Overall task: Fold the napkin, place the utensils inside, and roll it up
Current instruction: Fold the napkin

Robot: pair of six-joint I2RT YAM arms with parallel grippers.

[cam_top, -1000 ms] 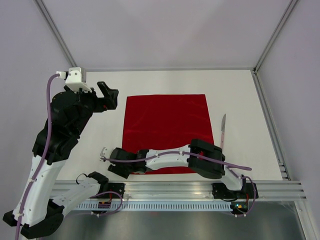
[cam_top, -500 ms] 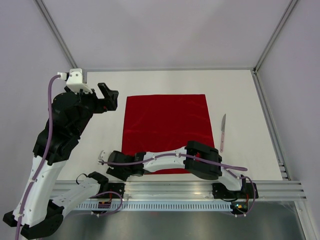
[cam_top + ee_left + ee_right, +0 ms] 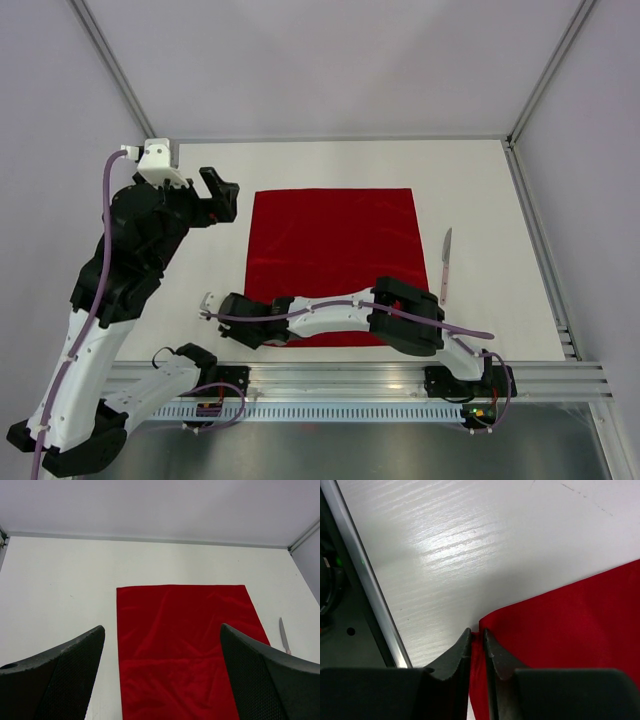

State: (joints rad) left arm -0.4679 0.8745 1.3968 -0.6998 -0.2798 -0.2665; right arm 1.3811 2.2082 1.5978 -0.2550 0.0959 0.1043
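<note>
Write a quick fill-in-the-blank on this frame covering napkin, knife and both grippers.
1. The napkin lies spread flat, and its colour is ____.
2. The knife lies to the ____ of the napkin, not touching it.
3. The right gripper is pinched on a near ____ of the napkin.
4. The left gripper holds nothing, and its jaws are ____.

Missing words: red; right; corner; open.

Bright red napkin (image 3: 332, 250) (faintly shiny), silver-grey knife (image 3: 446, 265), white table (image 3: 480, 190), pale lilac walls (image 3: 320, 70)
</note>
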